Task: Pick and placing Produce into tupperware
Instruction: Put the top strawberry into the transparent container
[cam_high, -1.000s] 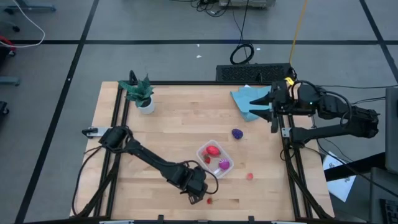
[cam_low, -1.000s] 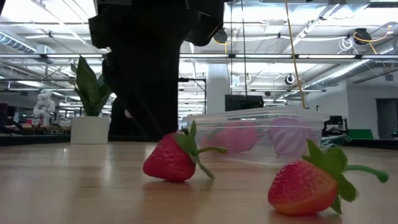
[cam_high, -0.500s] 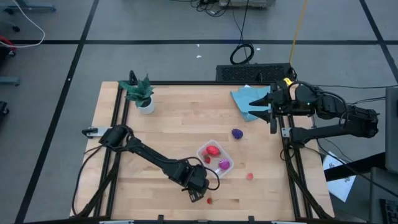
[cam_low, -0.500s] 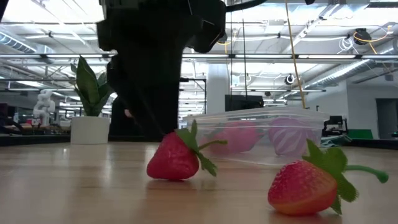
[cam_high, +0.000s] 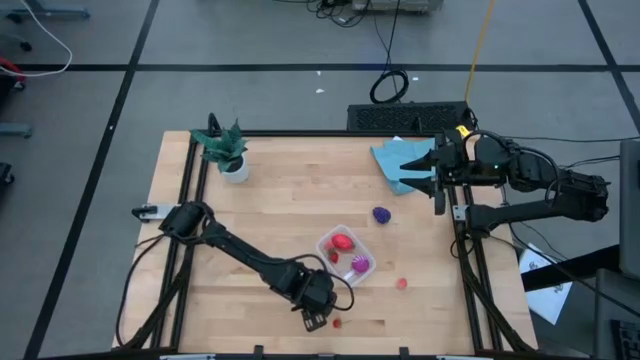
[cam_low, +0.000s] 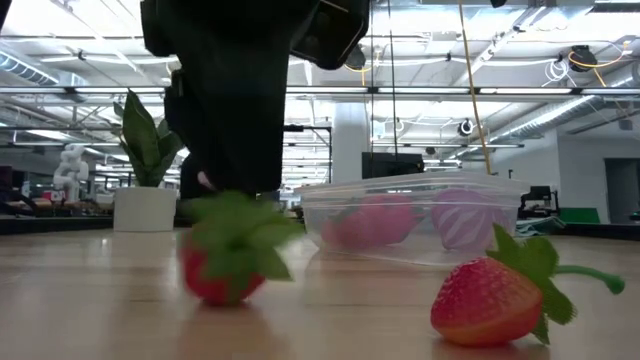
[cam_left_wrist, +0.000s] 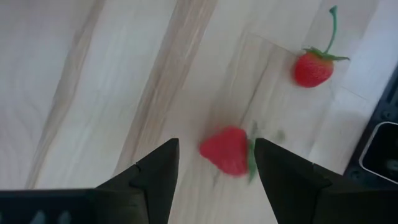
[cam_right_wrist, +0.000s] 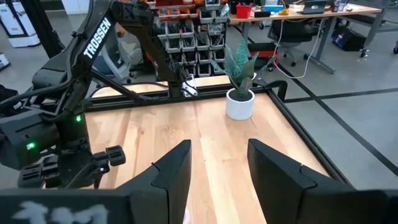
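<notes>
Left wrist view: left gripper (cam_left_wrist: 214, 163) fingers spread open around a glossy red strawberry (cam_left_wrist: 227, 150) on pale woodgrain table (cam_left_wrist: 93, 74), not gripping. Clear rounded tupperware (cam_high: 345, 254) sits nearby. Right gripper (cam_right_wrist: 217, 163) open, empty, over blue cloth (cam_high: 398, 163).

I see my left gripper (cam_left_wrist: 214, 163) spread above a blurred strawberry (cam_left_wrist: 227, 151); another berry (cam_left_wrist: 313, 67) lies beyond.

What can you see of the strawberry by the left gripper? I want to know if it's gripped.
The strawberry is small and red with a green leafy cap. It lies loose on the wooden table near the front edge, between the open left gripper, with gaps on both sides. It looks blurred.
</notes>
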